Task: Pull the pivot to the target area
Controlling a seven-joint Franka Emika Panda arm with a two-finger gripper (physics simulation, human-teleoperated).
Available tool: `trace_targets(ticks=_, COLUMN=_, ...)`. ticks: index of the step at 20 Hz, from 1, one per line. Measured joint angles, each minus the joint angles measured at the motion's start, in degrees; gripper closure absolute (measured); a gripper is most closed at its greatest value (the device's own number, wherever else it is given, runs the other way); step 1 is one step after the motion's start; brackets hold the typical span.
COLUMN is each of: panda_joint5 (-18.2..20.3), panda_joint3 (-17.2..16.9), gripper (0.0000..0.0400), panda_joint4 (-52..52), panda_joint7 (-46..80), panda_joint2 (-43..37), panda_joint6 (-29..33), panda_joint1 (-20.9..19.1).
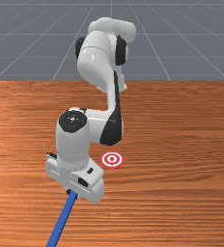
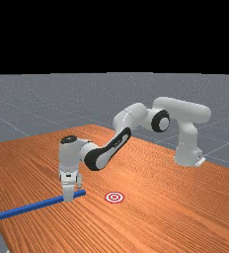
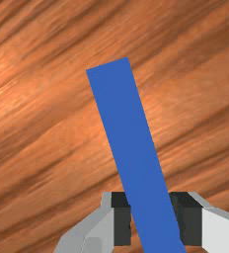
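In the far view my gripper [image 2: 68,196] reaches down to the tabletop with its fingers around the blue bar [image 2: 32,207], near the bar's end on the target's side. The wrist view has the gripper [image 3: 153,220] shut on the blue bar [image 3: 129,128]; the bar runs slightly aslant between the dark pads, and its square end lies beyond them. The front view puts the blue bar [image 1: 61,222] below the hand, leading down to the picture's bottom edge. The red-and-white ring target [image 1: 111,159] is bare, apart from the bar, to the right of the hand there.
Orange-brown wood of the table [image 1: 181,193] spreads around the hand and target. The arm's base stands at the far view's right. The bar's far end reaches the table's edge at the far view's left.
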Motion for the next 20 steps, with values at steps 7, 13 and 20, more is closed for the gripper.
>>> trace_targets(ticks=7, panda_joint5=3.75, panda_joint3=-5.4, gripper=0.0276, panda_joint4=-44.8, panda_joint7=13.07, panda_joint2=-23.09, panda_joint6=19.5, panda_joint1=3.71)
trace_targets(ticks=13, panda_joint5=6.57, panda_joint3=-8.67, gripper=0.0277, panda_joint4=-60.58, panda_joint7=25.93, panda_joint2=-30.9, panda_joint6=25.5, panda_joint1=7.59)
trace_targets(ticks=20, panda_joint5=7.87, panda_joint3=-9.24, gripper=0.0286, panda_joint4=-60.97, panda_joint7=38.81, panda_joint2=-31.36, panda_joint6=23.87, panda_joint1=16.19)
